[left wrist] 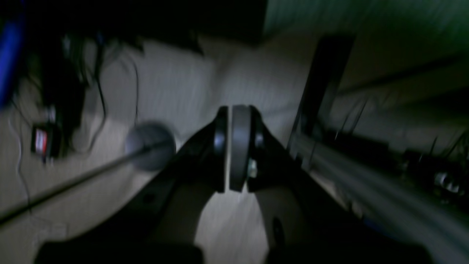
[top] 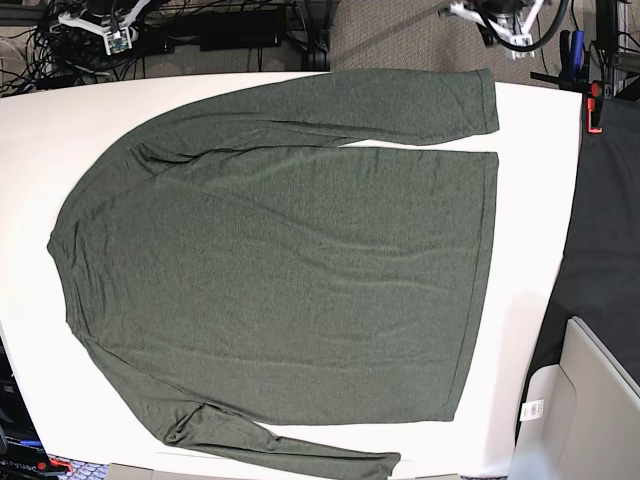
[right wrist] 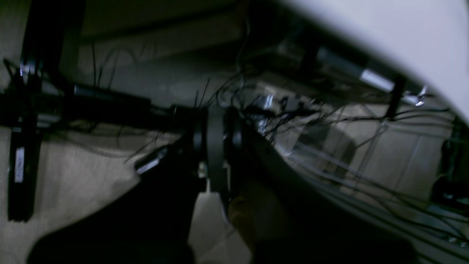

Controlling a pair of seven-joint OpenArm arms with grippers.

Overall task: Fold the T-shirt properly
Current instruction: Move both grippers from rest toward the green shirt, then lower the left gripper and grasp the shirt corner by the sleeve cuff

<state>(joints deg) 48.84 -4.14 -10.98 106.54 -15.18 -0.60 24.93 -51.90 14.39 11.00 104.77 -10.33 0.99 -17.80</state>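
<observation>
A dark heathered olive-green long-sleeved T-shirt (top: 290,270) of thin knit fabric is seen spread flat on the white bench (top: 525,300) in the base view. Its collar end is turned toward the left edge of that view and its hemmed bottom toward the right. One sleeve is laid along the far edge of the bench, ending in a cuff near the far right corner; the other sleeve is laid along the near edge, its cuff reaching the lower border of the view. Shallow wrinkles are seen across the body of the garment.

Neither arm is seen over the bench in the base view. In the left wrist view, which is dim and blurred, the left gripper (left wrist: 232,146) is shown with its dark fingers (left wrist: 240,143) pressed together on nothing, above pale floor and cables. In the right wrist view the right gripper (right wrist: 216,146) is likewise shown clenched and empty-handed, with a tangle of black cables (right wrist: 293,110) behind it.
</observation>
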